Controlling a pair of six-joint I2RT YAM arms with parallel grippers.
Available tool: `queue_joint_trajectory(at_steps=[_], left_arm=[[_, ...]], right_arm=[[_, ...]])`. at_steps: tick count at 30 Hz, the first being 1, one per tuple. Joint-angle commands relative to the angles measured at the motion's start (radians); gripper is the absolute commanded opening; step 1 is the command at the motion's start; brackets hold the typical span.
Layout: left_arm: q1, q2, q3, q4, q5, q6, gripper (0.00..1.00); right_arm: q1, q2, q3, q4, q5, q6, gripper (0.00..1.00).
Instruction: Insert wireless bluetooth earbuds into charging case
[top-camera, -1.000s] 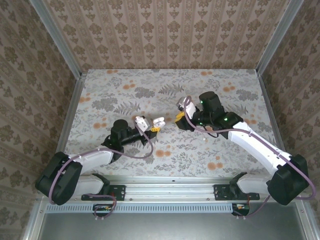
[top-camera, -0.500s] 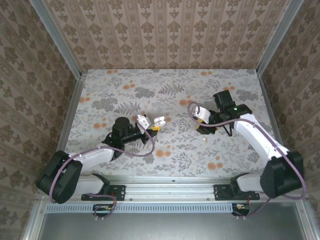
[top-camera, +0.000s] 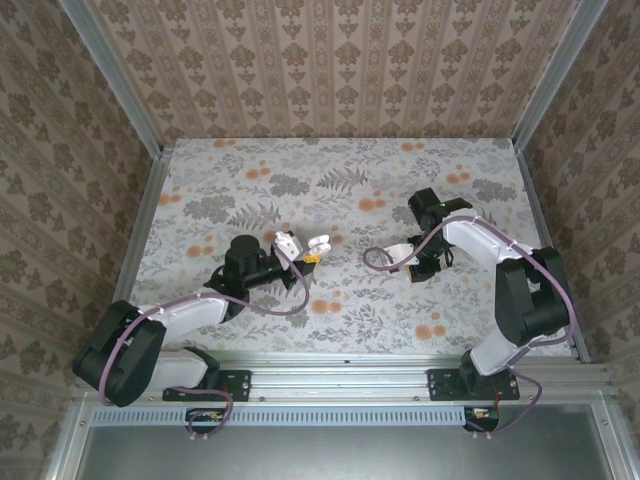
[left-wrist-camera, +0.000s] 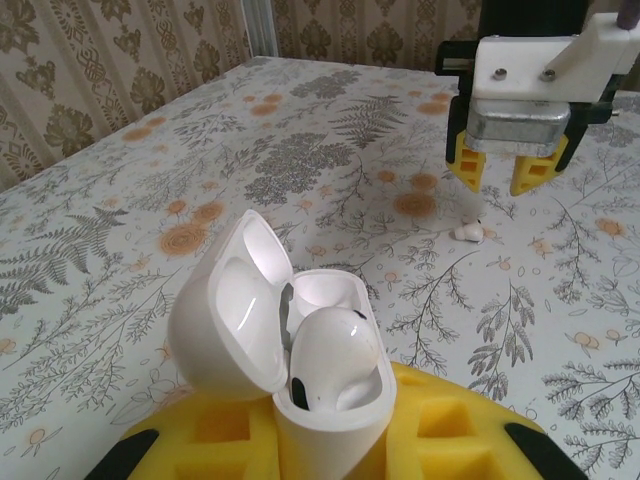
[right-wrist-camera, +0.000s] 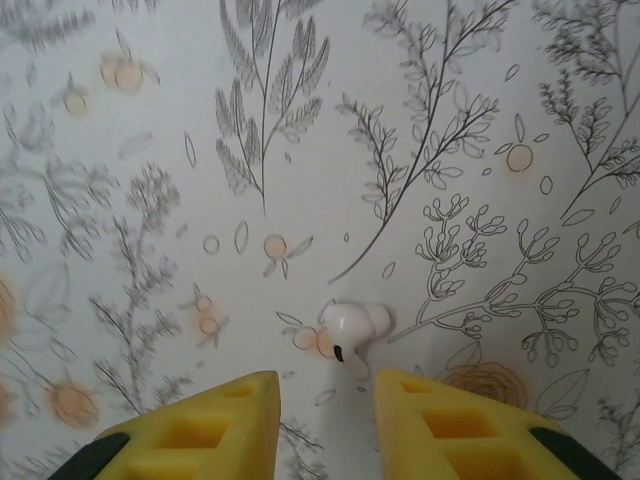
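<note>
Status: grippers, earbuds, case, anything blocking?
Left gripper shut on charging case, lid open, first earbud seated. Right gripper open, over second earbud lying on table. Nothing blocking that pickup.

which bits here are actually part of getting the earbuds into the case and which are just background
Part of the job:
- charging case, lid open, held by the left gripper
- seated earbud, sitting in the case
- loose earbud on the table, below the open right gripper

Just there:
- floral table cover
- patterned walls
- purple cables
- metal rail
</note>
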Motion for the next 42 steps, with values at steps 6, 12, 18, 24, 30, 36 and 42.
queue_joint_trajectory(at_steps=[6,12,18,24,30,36,42], left_arm=[[0.001,0.014,-0.019,-0.012,-0.011,0.051,0.00],[0.001,-0.003,-0.028,-0.010,-0.021,0.057,0.00],[0.004,-0.008,-0.033,-0.010,-0.011,0.057,0.00],[0.006,-0.017,-0.037,-0.009,-0.018,0.055,0.00],[0.007,-0.017,-0.038,-0.005,-0.017,0.052,0.00],[0.010,-0.017,-0.038,-0.005,-0.018,0.053,0.00],[0.009,-0.014,-0.036,-0.005,-0.021,0.052,0.00]], right_arm=[[0.024,0.065,0.018,0.049,0.094,-0.173,0.34],[0.027,0.081,0.001,0.062,0.112,-0.185,0.35],[0.028,0.097,-0.011,0.068,0.123,-0.183,0.35],[0.029,0.112,-0.033,0.084,0.131,-0.177,0.34],[0.029,0.125,-0.039,0.089,0.128,-0.172,0.34],[0.030,0.133,-0.052,0.118,0.130,-0.163,0.35],[0.035,0.147,-0.055,0.150,0.120,-0.130,0.35]])
